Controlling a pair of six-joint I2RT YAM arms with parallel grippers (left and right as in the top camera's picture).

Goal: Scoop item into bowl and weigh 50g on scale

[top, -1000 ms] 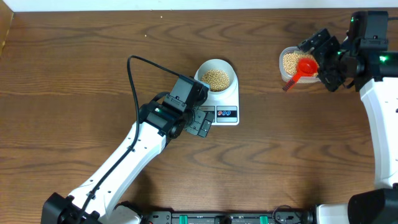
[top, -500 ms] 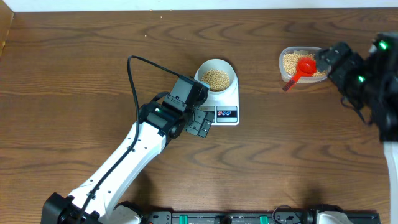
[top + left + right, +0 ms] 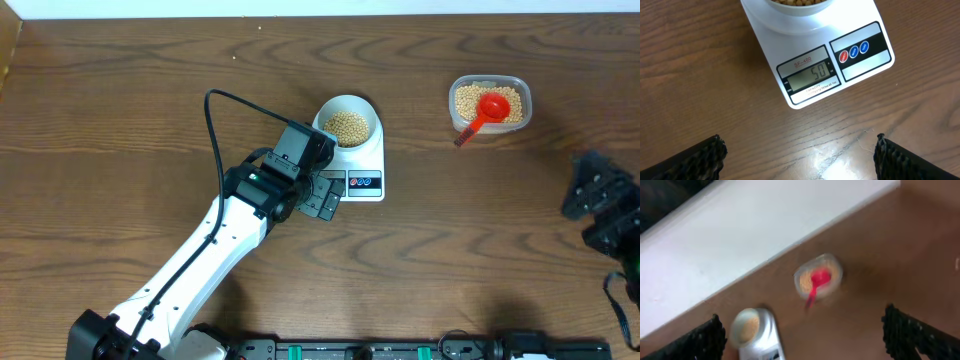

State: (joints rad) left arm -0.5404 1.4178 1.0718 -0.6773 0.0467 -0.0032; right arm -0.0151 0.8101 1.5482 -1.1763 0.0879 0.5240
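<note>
**A:** The beans (image 3: pixel 348 126) sit heaped in the white bowl (image 3: pixel 372 108), and the bowl rests on the 12 o'clock end of the scale (image 3: pixel 372 162).

**B:** The left wrist view has the display (image 3: pixel 809 75) showing 50, with three round buttons (image 3: pixel 853 50) at its 3 o'clock.

**A:** The left gripper (image 3: pixel 322 197) hovers at the scale's 7 o'clock, just beside the corner. Its fingers are spread wide with nothing between them.

**B:** Right, its fingertips (image 3: pixel 705 155) frame only bare wooden table (image 3: pixel 120 100).

**A:** Out at the bowl's 3 o'clock, well apart, is the clear tub (image 3: pixel 521 95). It holds more beans and a red scoop (image 3: pixel 490 106), whose handle points toward 7 o'clock.

**B:** The right gripper (image 3: pixel 600 205) is at the tub's 5 o'clock, well apart from it. Its fingers are spread and empty. Its own camera is blurred, but tub, scoop and scale show far below.
</note>
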